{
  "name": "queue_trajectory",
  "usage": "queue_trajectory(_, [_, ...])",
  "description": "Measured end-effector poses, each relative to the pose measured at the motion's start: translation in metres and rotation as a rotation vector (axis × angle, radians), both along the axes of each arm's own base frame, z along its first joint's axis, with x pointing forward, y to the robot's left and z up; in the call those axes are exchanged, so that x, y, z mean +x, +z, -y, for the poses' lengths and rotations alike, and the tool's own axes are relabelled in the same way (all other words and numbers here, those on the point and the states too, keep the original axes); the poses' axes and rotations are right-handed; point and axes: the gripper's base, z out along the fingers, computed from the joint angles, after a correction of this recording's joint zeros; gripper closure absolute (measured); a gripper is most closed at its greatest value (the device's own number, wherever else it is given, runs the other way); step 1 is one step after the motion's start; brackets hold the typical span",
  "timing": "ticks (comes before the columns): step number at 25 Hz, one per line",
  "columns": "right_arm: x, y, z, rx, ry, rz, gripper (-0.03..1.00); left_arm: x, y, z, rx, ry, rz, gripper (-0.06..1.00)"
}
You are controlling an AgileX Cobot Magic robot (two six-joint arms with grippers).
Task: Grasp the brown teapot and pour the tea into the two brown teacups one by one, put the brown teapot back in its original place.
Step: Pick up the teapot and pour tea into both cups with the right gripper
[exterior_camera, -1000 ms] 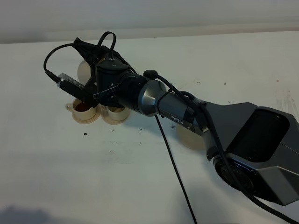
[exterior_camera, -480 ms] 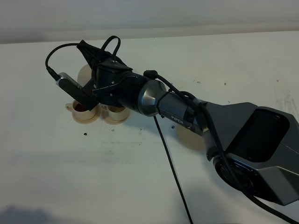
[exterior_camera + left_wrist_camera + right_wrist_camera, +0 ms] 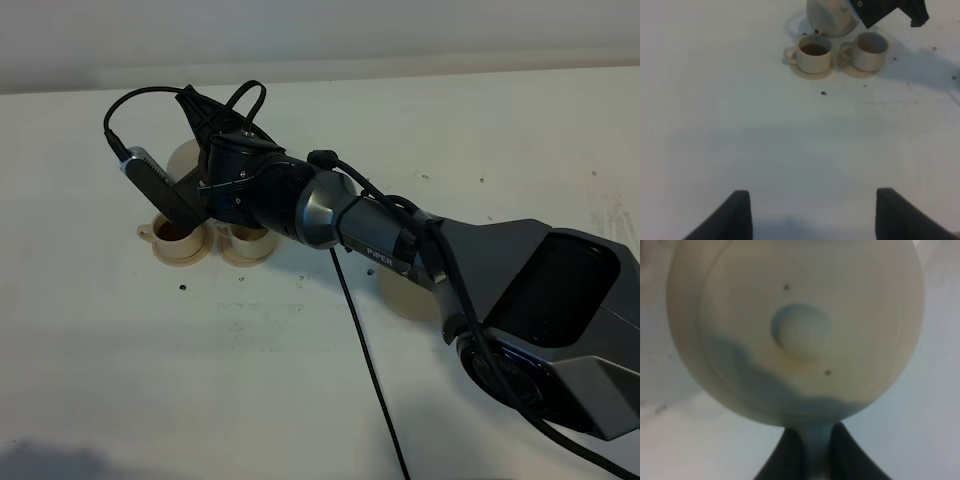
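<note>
My right gripper (image 3: 200,135) is shut on the loop handle (image 3: 815,450) of the brown teapot (image 3: 181,158). It holds the pot in the air just behind the two brown teacups. The wrist hides most of the pot in the high view. Its lid and knob (image 3: 802,330) fill the right wrist view. The left teacup (image 3: 177,235) holds dark tea (image 3: 814,49). The right teacup (image 3: 870,50) looks pale inside. Both stand on small saucers. The wide saucer (image 3: 405,292) lies partly under my right arm. My left gripper (image 3: 812,215) is open and empty, far from the cups.
The white table (image 3: 250,370) has a few dark specks near the cups. A black cable (image 3: 370,370) hangs from my right arm across the table's middle. The right arm's big body (image 3: 540,320) fills the lower right.
My right gripper with the teapot has come down a little and turned. The cups and the left gripper have not moved.
</note>
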Motion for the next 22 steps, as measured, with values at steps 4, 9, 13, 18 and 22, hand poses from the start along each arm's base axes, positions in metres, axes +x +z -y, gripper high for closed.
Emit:
queue_trajectory(4, [0.000,0.000,0.000,0.003,-0.002,-0.002,0.88,0.000,0.000,0.000,0.000,0.000,0.000,0.43])
queue_trajectory(9, [0.001,0.006,-0.001,0.027,-0.010,0.003,0.88,0.000,0.000,0.000,0.000,0.000,0.000,0.43])
queue_trajectory(13, [0.004,0.016,-0.002,0.102,-0.044,-0.033,0.88,0.000,0.000,0.000,0.000,0.000,0.000,0.43])
queue_trajectory(18, [0.004,0.023,0.001,0.183,-0.117,-0.131,0.88,0.000,0.000,0.000,0.000,0.000,0.000,0.43])
queue_trajectory(22, [0.002,0.020,0.001,0.239,-0.168,-0.191,0.88,0.000,0.000,0.000,0.000,0.000,0.000,0.43])
